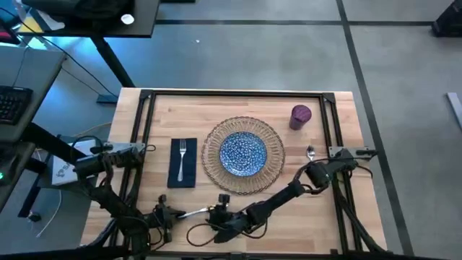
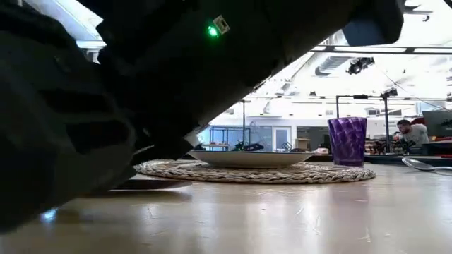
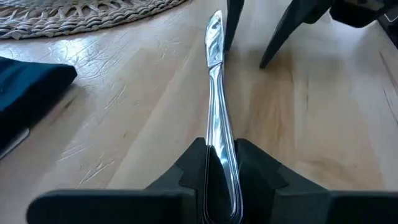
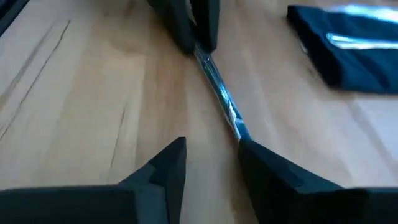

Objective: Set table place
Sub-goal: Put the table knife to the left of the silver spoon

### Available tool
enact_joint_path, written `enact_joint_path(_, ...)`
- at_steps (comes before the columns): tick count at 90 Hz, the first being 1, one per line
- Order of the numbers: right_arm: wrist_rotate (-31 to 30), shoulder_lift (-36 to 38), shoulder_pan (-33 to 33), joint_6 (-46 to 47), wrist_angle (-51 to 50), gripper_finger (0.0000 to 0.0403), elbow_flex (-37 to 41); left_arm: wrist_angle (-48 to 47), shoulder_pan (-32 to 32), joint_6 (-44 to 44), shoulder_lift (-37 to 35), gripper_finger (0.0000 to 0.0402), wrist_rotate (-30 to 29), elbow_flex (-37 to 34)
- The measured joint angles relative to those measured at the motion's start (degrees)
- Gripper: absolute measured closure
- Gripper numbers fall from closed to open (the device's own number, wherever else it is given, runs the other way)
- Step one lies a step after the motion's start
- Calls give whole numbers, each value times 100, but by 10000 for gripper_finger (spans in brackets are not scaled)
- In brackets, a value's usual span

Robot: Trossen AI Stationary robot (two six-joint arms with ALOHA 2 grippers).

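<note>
A silver knife (image 3: 216, 93) lies along the table's near edge, between my two grippers. My left gripper (image 1: 172, 214) is shut on its handle end. My right gripper (image 4: 211, 155) faces it from the right, open. The blade's tip (image 4: 238, 132) is beside the outer side of one finger. Farther back lies the wicker placemat (image 1: 209, 155) with the blue plate (image 1: 243, 154) on it. The navy napkin (image 1: 182, 165) to its left carries a fork (image 1: 182, 152). A spoon (image 1: 310, 152) and the purple cup (image 1: 300, 115) are to its right. My left gripper pinches the knife's handle (image 3: 222, 163) between its two fingers, coming in level from the table's left and lying along the knife. The knife points level toward the right, low over the wood. My right gripper may touch the blade tip with one finger (image 4: 261, 165); I cannot tell.
The black rail frame (image 1: 238, 92) runs around the tabletop. A loose cable (image 1: 198, 232) loops by the near edge under the right arm. Bare wood (image 1: 289, 217) shows at the near right. A dark desk with a keyboard (image 1: 11, 101) stands off to the left.
</note>
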State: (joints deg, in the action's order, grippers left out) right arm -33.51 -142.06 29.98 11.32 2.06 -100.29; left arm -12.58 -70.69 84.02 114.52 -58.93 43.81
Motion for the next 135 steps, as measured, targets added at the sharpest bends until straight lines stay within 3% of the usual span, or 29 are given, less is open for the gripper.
enact_joint_path(26, 279, 21, -57, -401, -143, 279, -14, 531, 52, -5, -12, 357, 63, 0)
enact_joint_path(41, 824, 74, -220, -213, -678, 279, -48, 498, 85, -208, -316, 363, 648, -1)
enact_joint_path(46, 970, 77, -263, -213, -752, 283, -53, 535, 74, -332, -472, 384, 954, 6)
enact_joint_path(60, 1558, 83, -401, -205, -825, 322, -53, 469, 172, -719, -740, 401, 1376, 0)
enact_joint_path(74, 2192, 79, -524, 95, -882, 388, -50, 461, 275, -973, -777, 401, 1502, 5)
enact_joint_path(84, 2300, 69, -535, 176, -902, 396, -44, 440, 276, -1207, -849, 401, 1450, 25)
enact_joint_path(95, 2287, 63, -525, 174, -907, 402, -42, 340, 289, -1577, -1081, 379, 1592, 9)
enact_joint_path(112, 2241, 63, -525, 174, -909, 403, -33, 320, 466, -1853, -1250, 313, 2060, 20)
enact_joint_path(135, 2211, 63, -523, 172, -910, 403, -31, 472, 608, -1887, -1189, 254, 2017, 16)
